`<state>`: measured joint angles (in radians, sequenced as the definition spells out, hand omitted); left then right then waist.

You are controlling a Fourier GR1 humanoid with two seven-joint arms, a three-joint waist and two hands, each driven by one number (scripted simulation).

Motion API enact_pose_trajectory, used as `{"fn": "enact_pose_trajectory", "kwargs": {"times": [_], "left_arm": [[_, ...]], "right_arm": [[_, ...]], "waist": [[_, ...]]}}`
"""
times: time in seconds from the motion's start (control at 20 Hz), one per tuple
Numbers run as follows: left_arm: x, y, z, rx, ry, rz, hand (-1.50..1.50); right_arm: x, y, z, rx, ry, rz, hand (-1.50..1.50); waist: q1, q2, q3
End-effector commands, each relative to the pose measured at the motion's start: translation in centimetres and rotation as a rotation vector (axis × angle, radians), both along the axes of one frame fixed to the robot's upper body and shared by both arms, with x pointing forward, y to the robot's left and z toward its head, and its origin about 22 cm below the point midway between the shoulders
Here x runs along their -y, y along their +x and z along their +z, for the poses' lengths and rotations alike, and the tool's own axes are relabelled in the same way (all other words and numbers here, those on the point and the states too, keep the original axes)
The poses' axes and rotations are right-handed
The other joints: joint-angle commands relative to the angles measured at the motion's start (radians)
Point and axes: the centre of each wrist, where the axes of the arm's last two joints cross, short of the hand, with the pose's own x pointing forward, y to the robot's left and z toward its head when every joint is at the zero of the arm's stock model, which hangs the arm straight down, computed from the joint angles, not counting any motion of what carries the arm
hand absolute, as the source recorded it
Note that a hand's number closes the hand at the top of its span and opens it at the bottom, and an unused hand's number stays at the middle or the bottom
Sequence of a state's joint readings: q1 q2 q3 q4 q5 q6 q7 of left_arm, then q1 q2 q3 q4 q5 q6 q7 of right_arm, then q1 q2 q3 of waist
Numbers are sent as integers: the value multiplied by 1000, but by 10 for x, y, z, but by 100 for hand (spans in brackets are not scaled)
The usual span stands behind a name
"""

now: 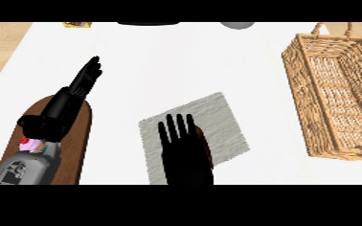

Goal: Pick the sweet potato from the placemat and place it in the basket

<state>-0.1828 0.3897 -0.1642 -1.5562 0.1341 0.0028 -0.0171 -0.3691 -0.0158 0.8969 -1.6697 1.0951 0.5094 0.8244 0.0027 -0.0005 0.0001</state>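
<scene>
**Right hand over the sweet potato, fingers not yet closed**

The right hand [182,149] hangs flat above the placemat [228,119]. Its fingers are straight and slightly spread, pointing away from the robot, and they curl round nothing and hold nothing. From this steep angle I cannot tell whether the palm touches what lies beneath it. The sweet potato [204,143] lies on the placemat under that hand, and only a brown sliver of it shows along the hand's right edge.

The step in hand looks like the grasp itself. To do it well, the hand should settle so that the potato sits between thumb and fingers. It should then close round the thick middle rather than a tapering end, where the potato could roll out. Lifting straight up before any sideways swing would probably keep the thin mat from being dragged along.

The grey placemat lies askew on the white counter [176,57]. The wicker basket [299,72] stands well apart to the right with its top open, so the carry must clear its near rim.

The left hand [86,79] rests open at the view's left, above a brown wooden board [79,139].
</scene>
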Motion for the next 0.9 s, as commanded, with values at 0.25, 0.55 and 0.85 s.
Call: {"fn": "enact_pose_trajectory", "kwargs": {"times": [0.25, 0.55, 0.85], "left_arm": [[11, -12, 1, 6, -9, 13, 0], [1, 11, 2, 3, -21, 2, 0], [-8, -12, 5, -7, -10, -7, 0]], "right_arm": [[-4, -8, -28, -3, -75, -42, -150], [-6, 3, -35, 14, -108, -39, -150], [17, 2, -38, 12, -126, -63, -150]], "waist": [[0, -1, 0], [-1, 1, 0], [-1, -1, 0]]}}
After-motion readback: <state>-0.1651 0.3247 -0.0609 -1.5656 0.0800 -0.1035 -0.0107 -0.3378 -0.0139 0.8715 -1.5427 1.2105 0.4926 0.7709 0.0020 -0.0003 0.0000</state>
